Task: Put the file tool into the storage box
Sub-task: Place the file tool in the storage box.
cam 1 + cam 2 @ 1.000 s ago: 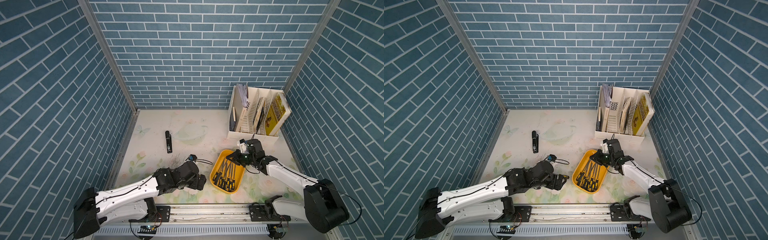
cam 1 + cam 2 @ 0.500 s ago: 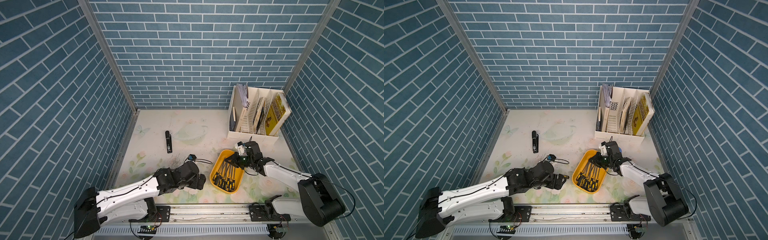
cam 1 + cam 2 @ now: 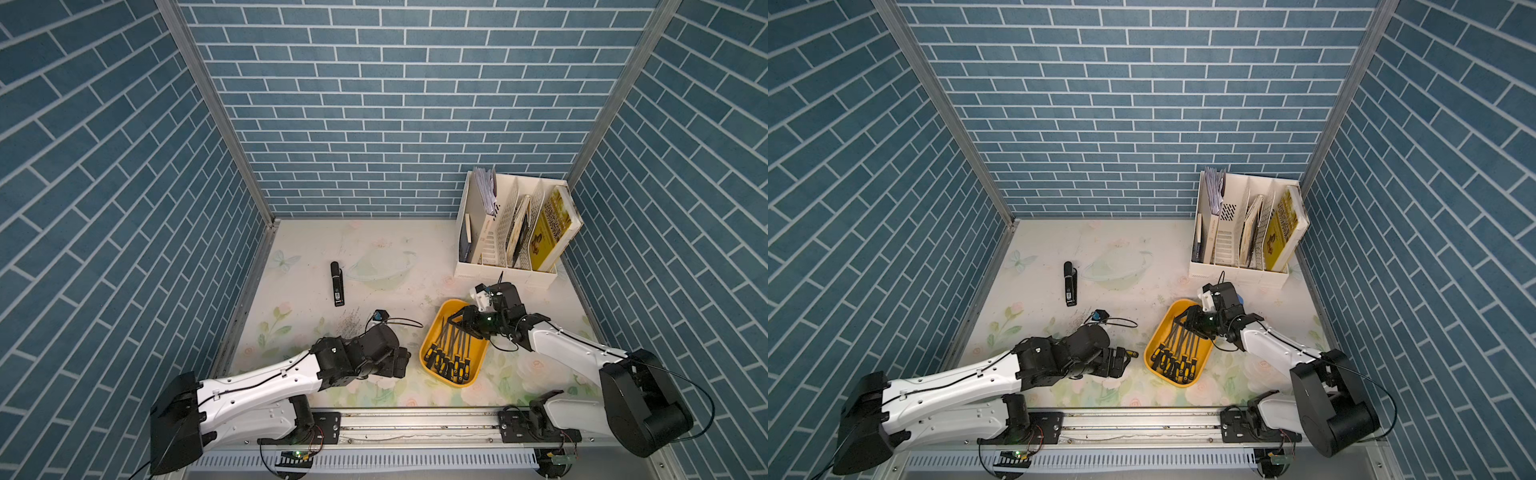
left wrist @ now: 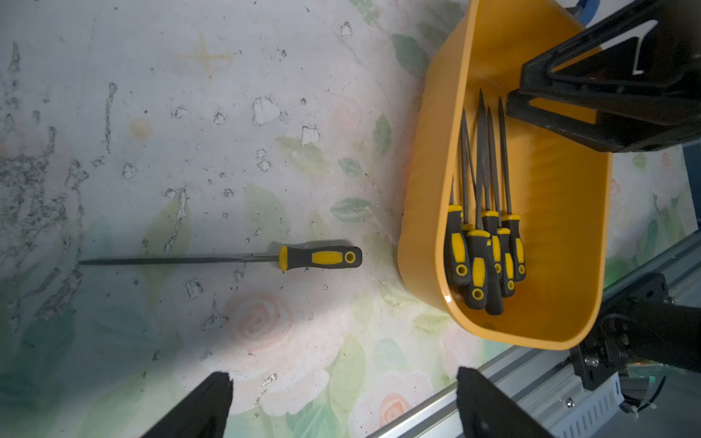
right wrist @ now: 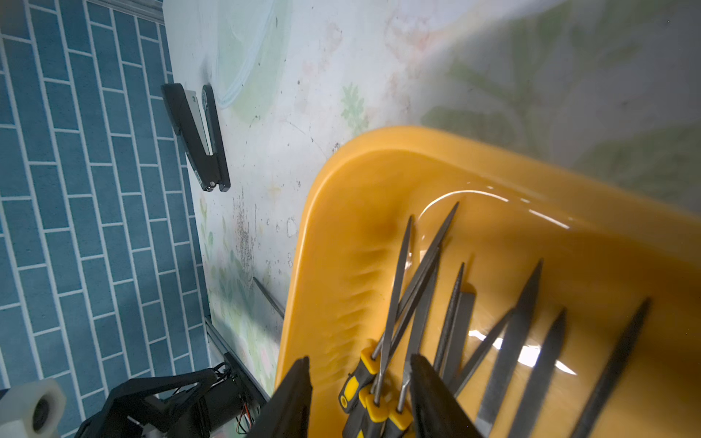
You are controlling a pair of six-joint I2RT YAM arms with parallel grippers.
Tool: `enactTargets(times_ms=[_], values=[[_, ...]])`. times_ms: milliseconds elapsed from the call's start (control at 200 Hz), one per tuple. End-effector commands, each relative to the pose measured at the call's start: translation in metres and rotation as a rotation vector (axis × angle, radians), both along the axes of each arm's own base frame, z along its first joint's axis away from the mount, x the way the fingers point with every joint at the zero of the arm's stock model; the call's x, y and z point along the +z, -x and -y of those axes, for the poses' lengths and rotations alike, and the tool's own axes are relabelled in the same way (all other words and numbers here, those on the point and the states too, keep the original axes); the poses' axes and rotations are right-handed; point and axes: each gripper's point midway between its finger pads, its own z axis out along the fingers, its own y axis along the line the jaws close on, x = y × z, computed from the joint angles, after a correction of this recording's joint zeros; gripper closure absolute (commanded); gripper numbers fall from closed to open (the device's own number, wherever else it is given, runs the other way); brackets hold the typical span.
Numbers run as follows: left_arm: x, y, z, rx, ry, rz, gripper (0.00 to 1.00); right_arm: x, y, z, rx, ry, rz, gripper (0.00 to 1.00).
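Room: blue brick walls, floral bench (image 3: 374,249).
File tool (image 4: 220,260): flat on bench beside storage box (image 4: 425,189), handle toward it, tip away.
Left gripper (image 4: 343,379): spread wide, empty.
Right gripper (image 5: 360,362): parted, over box.

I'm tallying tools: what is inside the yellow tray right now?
The storage box holds a bundle of files, black-and-yellow handles bunched at one end. They overlap, so lower ones are partly hidden and the count is unclear. The right gripper covers some tips in both top views.
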Motion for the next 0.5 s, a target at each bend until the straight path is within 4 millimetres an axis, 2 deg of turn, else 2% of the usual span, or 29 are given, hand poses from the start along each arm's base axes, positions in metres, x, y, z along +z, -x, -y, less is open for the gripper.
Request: enactTargets(times_ms=[0, 165, 355, 495], values=[[-0.014, -0.002, -0.005, 0.126, 0.008, -0.049, 0.03, 0.014, -0.008, 0.009, 0.001, 0.057, 0.062, 0.52], [-0.008, -0.010, 0.007, 0.271, 0.128, -0.097, 0.03, 0.028, -0.014, 0.016, -0.012, 0.078, 0.099, 0.52], [-0.006, -0.016, 0.023, 0.400, 0.246, -0.169, 0.05, 0.031, -0.013, 0.017, 0.001, 0.080, 0.118, 0.52], [-0.021, -0.017, 0.014, 0.517, 0.270, -0.225, 0.15, 0.030, -0.010, 0.018, 0.007, 0.078, 0.121, 0.52]])
